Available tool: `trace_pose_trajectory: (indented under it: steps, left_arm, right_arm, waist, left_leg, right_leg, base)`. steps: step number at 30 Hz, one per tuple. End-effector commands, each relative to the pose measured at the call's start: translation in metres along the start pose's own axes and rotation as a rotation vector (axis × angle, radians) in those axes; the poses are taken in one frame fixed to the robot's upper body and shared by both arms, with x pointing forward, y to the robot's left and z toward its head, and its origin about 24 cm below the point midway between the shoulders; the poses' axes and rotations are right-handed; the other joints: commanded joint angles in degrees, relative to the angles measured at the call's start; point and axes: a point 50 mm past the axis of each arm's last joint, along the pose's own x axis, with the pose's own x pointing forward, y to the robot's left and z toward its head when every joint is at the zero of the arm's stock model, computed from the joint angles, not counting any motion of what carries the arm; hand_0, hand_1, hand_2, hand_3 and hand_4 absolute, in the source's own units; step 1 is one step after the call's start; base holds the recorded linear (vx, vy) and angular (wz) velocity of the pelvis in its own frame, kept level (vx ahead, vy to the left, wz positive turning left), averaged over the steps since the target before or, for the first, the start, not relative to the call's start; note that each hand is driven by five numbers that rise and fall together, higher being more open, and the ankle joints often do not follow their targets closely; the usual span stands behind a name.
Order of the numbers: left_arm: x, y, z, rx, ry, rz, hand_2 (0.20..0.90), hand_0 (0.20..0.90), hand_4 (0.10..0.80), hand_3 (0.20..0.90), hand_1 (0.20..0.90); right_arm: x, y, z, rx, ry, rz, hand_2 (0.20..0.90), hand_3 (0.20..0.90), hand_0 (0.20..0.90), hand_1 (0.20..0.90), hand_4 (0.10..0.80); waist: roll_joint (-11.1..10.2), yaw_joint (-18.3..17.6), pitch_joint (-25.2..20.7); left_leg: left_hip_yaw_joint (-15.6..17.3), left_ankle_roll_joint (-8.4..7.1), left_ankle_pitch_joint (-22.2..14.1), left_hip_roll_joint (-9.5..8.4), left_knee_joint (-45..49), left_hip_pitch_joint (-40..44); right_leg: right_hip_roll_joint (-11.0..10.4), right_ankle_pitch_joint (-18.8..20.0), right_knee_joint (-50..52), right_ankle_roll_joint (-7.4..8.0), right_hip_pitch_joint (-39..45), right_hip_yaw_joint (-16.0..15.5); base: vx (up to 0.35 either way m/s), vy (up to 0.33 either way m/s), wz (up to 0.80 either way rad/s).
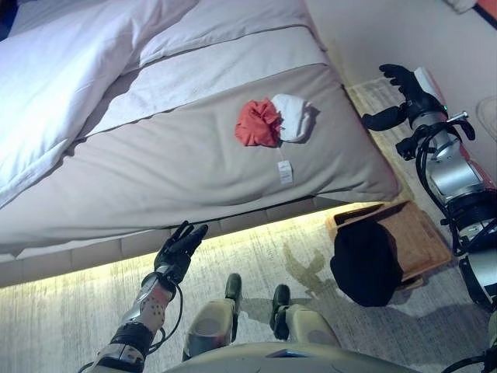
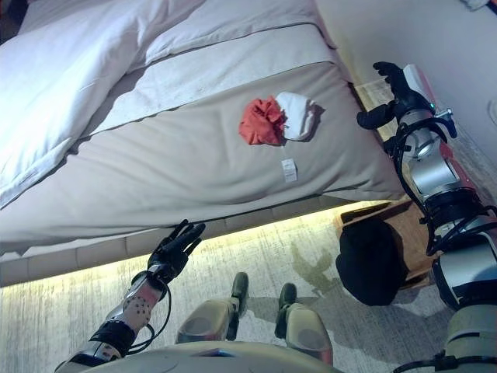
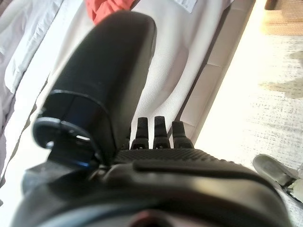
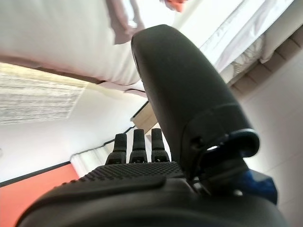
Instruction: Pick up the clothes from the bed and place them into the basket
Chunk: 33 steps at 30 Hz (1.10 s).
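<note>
The red cloth point(image 1: 258, 123) and the white cloth point(image 1: 296, 116) lie bunched up and touching each other on the bed point(image 1: 178, 163), near its foot end and closer to my right side. A small white tag point(image 1: 286, 172) lies on the cover just beside them. Nothing holds them, so I think this part of the job has not begun.

The basket point(image 1: 419, 237) sits on the floor by the bed's corner. A black thing point(image 1: 365, 264) lies in it and hangs over its edge; I think it is clothing already put away.

My right robot hand point(image 1: 397, 97) is up beside the bed's edge, fingers loose, holding nothing. My left robot hand point(image 1: 180, 249) is low by the bed's side, fingers straight and spread, also with nothing in it.

I still need to reach over, grab both cloths, and drop them in.
</note>
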Motion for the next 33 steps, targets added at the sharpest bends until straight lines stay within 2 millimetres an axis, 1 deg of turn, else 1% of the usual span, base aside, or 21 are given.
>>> trace_pose_trajectory:
  steps: [1,3,4,6,9,10,13,14,15,17,18,19,20,21,23,24,25,27,28,31,33]
  left_arm:
    - [-0.009,0.03,0.001,0.009,-0.035,0.101,0.9,0.9,0.8,0.9,0.9]
    - [-0.01,0.035,0.0,0.002,-0.028,0.116,0.9,0.9,0.8,0.9,0.9]
    - [-0.012,0.041,-0.004,0.002,-0.013,0.131,0.9,0.9,0.8,0.9,0.9]
    - [-0.015,0.046,-0.008,0.004,0.005,0.137,0.9,0.9,0.8,0.9,0.9]
    - [-0.018,0.049,-0.015,0.02,0.026,0.124,0.9,0.9,0.8,0.9,0.9]
    - [-0.019,0.048,-0.014,0.019,0.025,0.121,0.9,0.9,0.8,0.9,0.9]
    - [-0.015,0.046,-0.008,-0.008,0.003,0.14,0.9,0.9,0.8,0.9,0.9]
    - [-0.015,0.046,-0.007,-0.015,-0.001,0.141,0.9,0.9,0.8,0.9,0.9]
    - [-0.012,0.043,-0.002,-0.008,-0.022,0.134,0.9,0.9,0.8,0.9,0.9]
    - [-0.012,0.044,0.0,0.014,-0.028,0.135,0.9,0.9,0.8,0.9,0.9]
    - [-0.012,0.046,0.001,0.018,-0.028,0.136,0.9,0.9,0.8,0.9,0.9]
    - [-0.014,0.048,0.002,0.027,-0.028,0.135,0.9,0.9,0.8,0.9,0.9]
    - [-0.014,0.048,0.004,0.039,-0.028,0.131,0.9,0.9,0.8,0.9,0.9]
    - [-0.014,0.047,0.006,0.055,-0.027,0.127,0.9,0.9,0.8,0.9,0.9]
    - [-0.013,0.046,0.008,0.049,-0.029,0.13,0.9,0.9,0.8,0.9,0.9]
    - [-0.01,0.041,0.015,0.037,-0.052,0.12,0.9,0.9,0.8,0.9,0.9]
    - [-0.008,0.037,0.02,0.032,-0.07,0.105,0.9,0.9,0.8,0.9,0.9]
    - [-0.003,0.027,0.028,0.023,-0.098,0.074,0.9,0.9,0.8,0.9,0.9]
    - [-0.002,0.025,0.03,0.023,-0.099,0.064,0.9,0.9,0.8,0.9,0.9]
    - [-0.003,0.027,0.027,0.017,-0.093,0.068,0.9,0.9,0.8,0.9,0.9]
    - [-0.003,0.026,0.023,0.031,-0.072,0.058,0.9,0.9,0.8,0.9,0.9]
  right_arm:
    - [-0.003,-0.002,0.038,-0.039,-0.219,-0.022,0.9,0.9,0.9,0.9,0.8]
    - [-0.003,0.001,0.038,-0.031,-0.22,-0.018,0.9,0.9,0.9,0.9,0.8]
    - [-0.003,0.004,0.037,-0.017,-0.214,-0.013,0.9,0.9,0.9,0.9,0.8]
    - [-0.001,0.007,0.038,-0.013,-0.206,-0.01,0.9,0.9,0.9,0.9,0.8]
    - [0.006,0.003,0.04,-0.005,-0.194,-0.033,0.9,0.9,0.9,0.9,0.8]
    - [0.006,0.001,0.041,-0.006,-0.199,-0.04,0.9,0.9,0.9,0.9,0.8]
    - [0.004,0.001,0.043,0.018,-0.227,-0.031,0.9,0.9,0.9,0.9,0.8]
    - [0.004,0.002,0.044,0.013,-0.229,-0.029,0.9,0.9,0.9,0.9,0.8]
    - [0.0,0.005,0.04,0.006,-0.229,-0.022,0.9,0.9,0.9,0.9,0.8]
    - [-0.002,0.006,0.034,0.017,-0.215,-0.021,0.9,0.9,0.9,0.9,0.8]
    - [-0.003,0.008,0.031,0.024,-0.206,-0.024,0.9,0.9,0.9,0.9,0.8]
    - [-0.004,0.008,0.029,0.032,-0.205,-0.031,0.9,0.9,0.9,0.9,0.8]
    - [-0.005,0.009,0.029,0.038,-0.21,-0.037,0.9,0.9,0.9,0.9,0.8]
    - [-0.004,0.006,0.03,0.045,-0.214,-0.05,0.9,0.9,0.9,0.9,0.8]
    - [-0.003,0.004,0.032,0.041,-0.217,-0.057,0.9,0.9,0.9,0.9,0.8]
    - [0.0,-0.002,0.041,0.025,-0.241,-0.084,0.9,0.9,0.9,0.9,0.8]
    - [0.002,-0.005,0.047,0.017,-0.259,-0.104,0.9,0.9,0.9,0.9,0.8]
    - [0.003,-0.011,0.057,0.013,-0.293,-0.154,0.9,0.9,0.9,0.9,0.8]
    - [0.002,-0.013,0.057,0.015,-0.297,-0.168,0.9,0.9,0.9,0.9,0.8]
    - [-0.002,-0.017,0.054,0.027,-0.299,-0.168,0.9,0.9,0.9,0.9,0.8]
    - [-0.001,-0.025,0.052,0.03,-0.282,-0.152,0.9,0.9,0.9,0.9,0.8]
  waist:
    - [-4.6,-0.4,-6.2]
    - [-4.8,-0.3,-5.8]
    - [-4.7,0.5,-5.2]
    - [-3.7,2.1,-4.7]
    - [-1.9,4.9,-4.3]
    - [-1.7,5.3,-4.4]
    - [-2.4,4.6,-5.5]
    - [-2.5,4.5,-5.6]
    - [-3.1,4.0,-6.3]
    - [-3.7,4.3,-7.0]
    - [-4.3,4.7,-7.5]
    - [-4.3,5.0,-7.8]
    - [-3.4,4.9,-7.8]
    - [-2.1,4.3,-7.7]
    - [-1.5,3.8,-7.2]
    - [-0.2,3.3,-5.9]
    - [0.0,2.7,-4.7]
    - [-0.2,0.9,-2.9]
    - [-0.2,0.0,-2.4]
    - [-1.1,-0.2,-2.5]
    - [-1.8,0.7,-2.7]
  left_leg:
    - [2.4,0.08,0.3,0.18,19.4,-8.4]
    - [2.9,0.2,0.7,0.15,23.4,-10.5]
    - [2.7,0.05,1.6,-0.97,24.5,-13.7]
    - [1.9,-0.57,4.2,-2.28,20.6,-16.0]
    - [1.6,-2.25,10.5,-3.09,12.1,-20.5]
    - [2.1,-2.29,10.8,-3.34,10.6,-21.2]
    - [4.4,0.43,3.2,-4.15,9.9,-18.4]
    - [4.5,0.65,2.6,-4.28,10.3,-18.2]
    - [6.5,2.16,-1.6,-4.02,10.4,-16.5]
    - [6.8,3.37,-3.0,-4.55,9.2,-15.1]
    - [6.1,4.38,-3.3,-5.49,8.1,-13.8]
    - [5.1,5.41,-3.5,-6.09,6.8,-12.0]
    - [4.5,5.67,-3.7,-5.63,5.6,-10.1]
    - [3.3,5.54,-4.0,-4.84,4.0,-7.1]
    - [2.1,5.34,-3.9,-4.77,3.0,-5.5]
    - [0.2,5.12,-4.1,-4.2,2.4,-4.3]
    - [-0.7,5.1,-4.6,-4.18,2.4,-4.0]
    - [-3.2,5.27,-6.3,-4.49,2.5,-4.0]
    - [-4.2,5.26,-7.0,-4.56,3.2,-4.2]
    - [-5.0,4.91,-7.1,-4.68,4.4,-4.8]
    - [-4.3,3.78,-6.5,-4.25,4.5,-5.2]
  right_leg:
    - [1.2,3.9,-4.9,-2.0,4.1,1.6]
    - [1.2,3.7,-4.4,-2.21,4.5,1.7]
    - [1.6,3.0,-3.8,-2.09,5.6,2.1]
    - [2.9,2.0,-3.7,-1.93,7.7,2.6]
    - [5.1,-0.2,-3.6,-2.2,11.6,3.4]
    - [5.5,-0.9,-3.5,-2.18,12.5,3.8]
    - [4.0,-2.7,-1.3,-0.96,12.4,3.6]
    - [3.8,-3.0,-0.9,-0.83,12.4,3.6]
    - [3.2,-4.2,2.3,-0.52,12.8,2.3]
    - [2.7,-3.1,6.3,0.45,13.0,1.4]
    - [1.9,0.8,10.8,2.5,12.2,1.1]
    - [0.6,7.2,19.1,5.82,8.9,1.1]
    - [0.0,9.5,25.2,6.73,5.2,0.7]
    - [-1.0,8.7,26.7,6.33,0.6,0.4]
    - [-2.4,7.8,24.7,5.82,-1.9,0.4]
    - [-4.4,8.5,20.4,5.07,-7.2,2.0]
    - [-4.8,9.4,16.3,4.92,-9.2,3.6]
    - [-4.6,11.3,5.5,5.2,-12.3,8.6]
    - [-3.5,10.8,3.9,5.26,-12.2,10.9]
    - [-3.2,9.1,0.7,5.33,-8.3,11.0]
    - [-3.4,8.4,-1.4,5.32,-5.2,8.8]
  base:
    - [0.051,-0.073,-0.31]
    - [0.076,-0.035,-0.32]
    - [0.146,0.023,-0.22]
    - [0.201,0.059,-0.25]
    - [0.271,0.104,-0.17]
    - [0.327,0.164,-0.21]
    - [0.255,0.18,-0.32]
    - [0.326,0.189,-0.24]
    - [0.354,0.172,-0.29]
    - [0.314,0.142,-0.14]
    - [0.235,0.132,-0.04]
    - [0.255,0.174,0.01]
    - [0.293,0.196,-0.1]
    - [0.251,0.137,-0.03]
    - [0.142,0.032,0.0]
    - [-0.016,-0.062,0.19]
    - [-0.068,-0.134,0.2]
    - [-0.027,-0.176,0.38]
    - [0.077,-0.174,0.71]
    - [0.13,-0.141,0.76]
    - [0.19,-0.162,0.66]
